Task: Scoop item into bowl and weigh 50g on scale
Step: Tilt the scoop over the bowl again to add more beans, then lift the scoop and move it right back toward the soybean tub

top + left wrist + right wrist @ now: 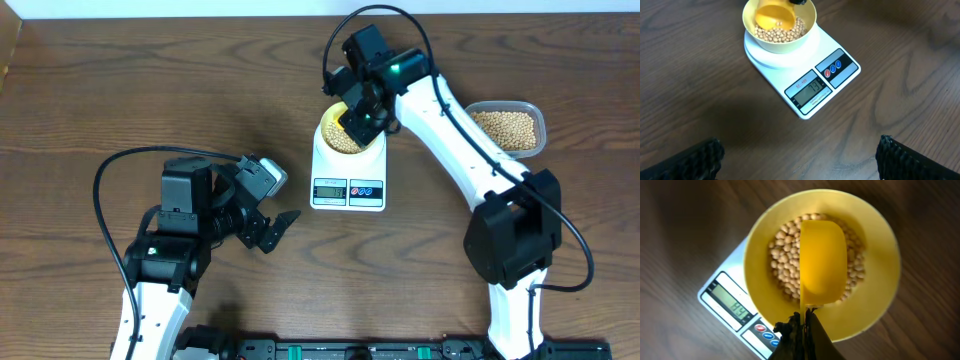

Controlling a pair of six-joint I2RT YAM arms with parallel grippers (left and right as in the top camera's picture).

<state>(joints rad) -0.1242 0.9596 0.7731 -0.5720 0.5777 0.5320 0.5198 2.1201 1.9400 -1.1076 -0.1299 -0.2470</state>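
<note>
Nearest the base, left gripper [278, 232] over the wooden table [80, 100], fingers [695, 160] spread wide, nothing between them. Just beyond, one white scale [348, 172] flat on the wood. On its front edge, one grey display [809, 89], digits too blurred to read with certainty, and three small round buttons [768, 335], one red and two blue. On the platform, one pale yellow bowl [782, 48], upright, bottom covered with tan beans [782, 255], far too many to count. Inside the bowl, one bright yellow scoop [822, 255], lying over the beans and hiding the middle of the heap. Right gripper [804, 325] reaching in from above, pinched narrow on the scoop's handle just over the bowl's rim. Farther to the right, well apart from the scale, one clear plastic tub [543, 130] on the table, holding a layer of the same beans, likewise beyond counting.
</note>
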